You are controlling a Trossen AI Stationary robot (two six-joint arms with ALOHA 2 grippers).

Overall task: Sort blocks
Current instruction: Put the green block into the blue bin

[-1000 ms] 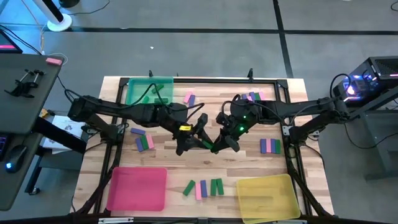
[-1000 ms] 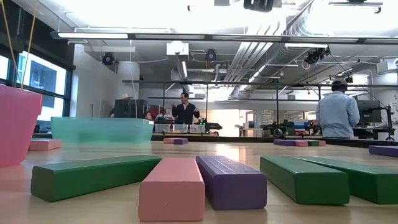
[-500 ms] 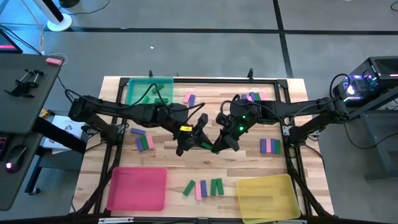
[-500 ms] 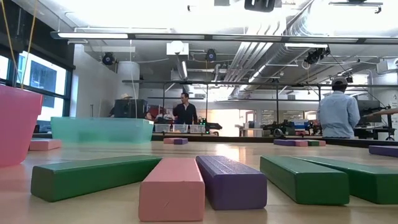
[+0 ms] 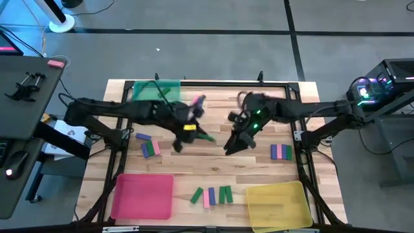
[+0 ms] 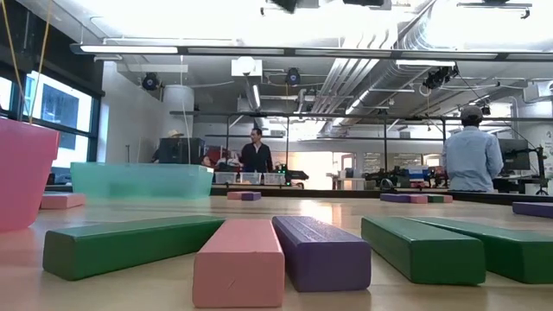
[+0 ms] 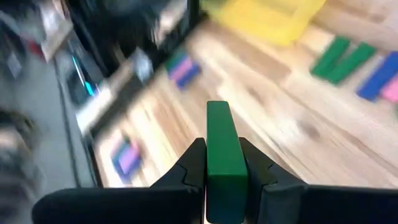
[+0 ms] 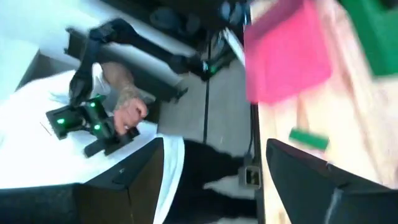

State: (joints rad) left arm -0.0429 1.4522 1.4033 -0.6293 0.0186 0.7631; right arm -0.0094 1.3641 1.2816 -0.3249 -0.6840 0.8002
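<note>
A: Which step is this?

B: A carry, I'd judge. The left pincer (image 7: 226, 163) is clenched on a green block (image 7: 222, 155), held above the middle of the table (image 5: 213, 162).

A: And the right pincer (image 5: 233, 144)?

B: Released, empty, just beside it. Next, the block needs swinging farther back to the green tray (image 5: 147, 90).

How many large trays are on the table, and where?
3, seen from above: green tray upper left, pink tray lower left, yellow tray lower right. None seems hidden.
</note>
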